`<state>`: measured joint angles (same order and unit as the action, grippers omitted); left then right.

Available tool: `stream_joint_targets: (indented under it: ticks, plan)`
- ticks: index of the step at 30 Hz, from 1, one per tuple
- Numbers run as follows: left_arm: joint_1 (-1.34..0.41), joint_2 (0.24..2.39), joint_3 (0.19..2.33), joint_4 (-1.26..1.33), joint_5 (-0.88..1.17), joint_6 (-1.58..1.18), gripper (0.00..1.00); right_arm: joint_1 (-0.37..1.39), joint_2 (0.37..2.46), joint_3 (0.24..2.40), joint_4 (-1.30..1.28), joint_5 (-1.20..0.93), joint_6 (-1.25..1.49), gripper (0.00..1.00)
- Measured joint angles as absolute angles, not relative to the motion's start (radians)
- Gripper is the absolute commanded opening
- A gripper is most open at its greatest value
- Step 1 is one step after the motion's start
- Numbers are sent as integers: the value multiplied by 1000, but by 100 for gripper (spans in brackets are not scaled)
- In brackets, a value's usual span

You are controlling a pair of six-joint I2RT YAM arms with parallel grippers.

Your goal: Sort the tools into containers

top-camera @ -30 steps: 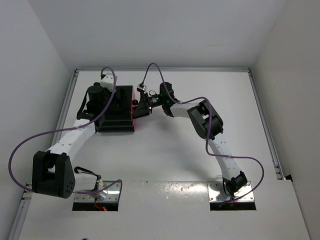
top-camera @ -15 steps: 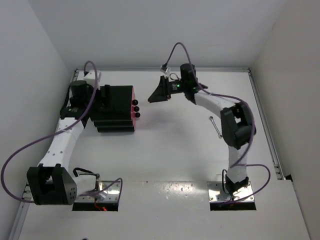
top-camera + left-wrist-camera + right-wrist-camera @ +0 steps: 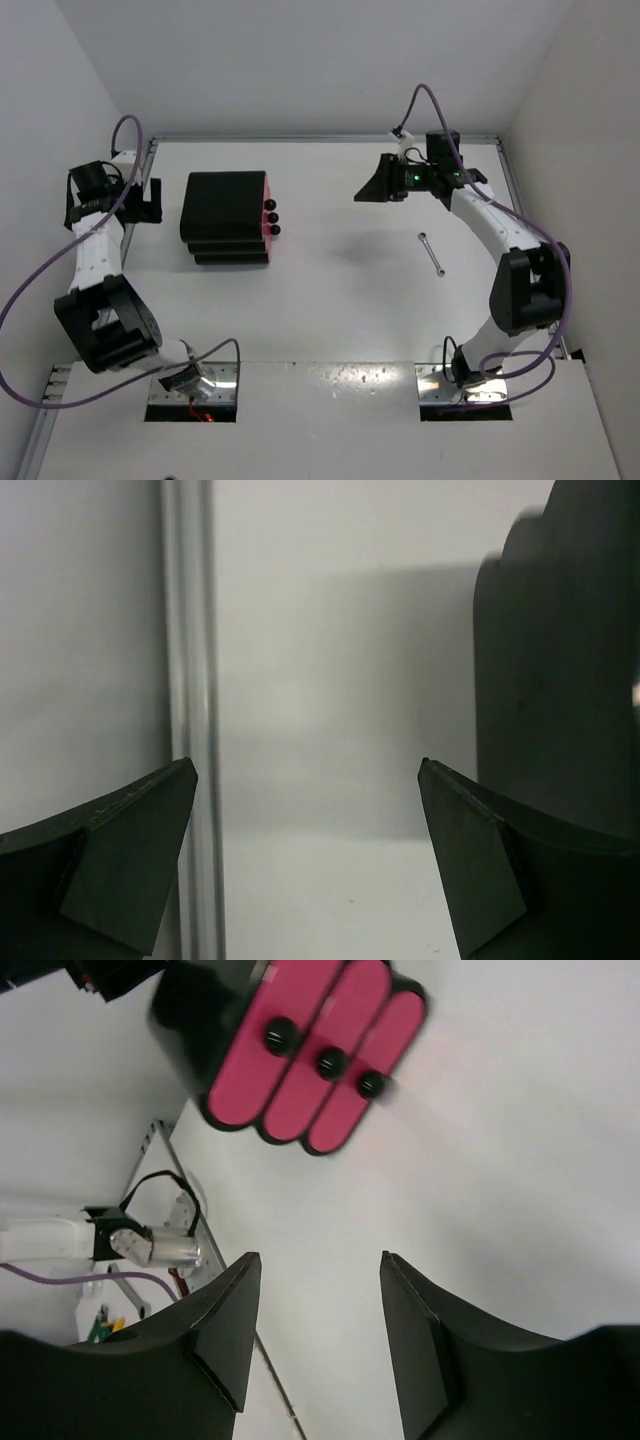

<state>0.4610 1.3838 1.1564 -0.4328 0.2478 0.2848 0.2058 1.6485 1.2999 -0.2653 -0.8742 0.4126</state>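
The black cabinet (image 3: 225, 215) stands at the back left, its three pink drawers (image 3: 266, 217) shut, knobs facing right. The right wrist view shows the drawer fronts (image 3: 310, 1055) from afar. A thin silver wrench (image 3: 432, 253) lies on the table at the right. The scissors, the screwdriver and the yellow-handled tool are out of view. My left gripper (image 3: 150, 200) is open and empty, left of the cabinet by the table's left rail; the cabinet's side (image 3: 565, 660) shows in its wrist view. My right gripper (image 3: 365, 192) is open and empty, high and well right of the drawers.
A metal rail (image 3: 190, 680) runs along the table's left edge beside my left gripper (image 3: 308, 770). White walls close in the back and the sides. The left arm's base (image 3: 130, 1245) shows beyond my right gripper (image 3: 320, 1260).
Both arms have drawn back from the cabinet: the left swung to the left rail, the right swung back and to the right. The wrench, hidden before, has come into view.
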Motion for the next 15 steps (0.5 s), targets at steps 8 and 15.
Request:
stream_joint_targets:
  ticks: [8, 15]
  plan:
    - [471, 1612, 1153, -481, 348, 465, 100, 148, 1646, 1238, -292, -875, 398, 54]
    - [473, 1777, 1148, -463, 414, 501, 100, 145, 1642, 1238, -288, -883, 395, 54]
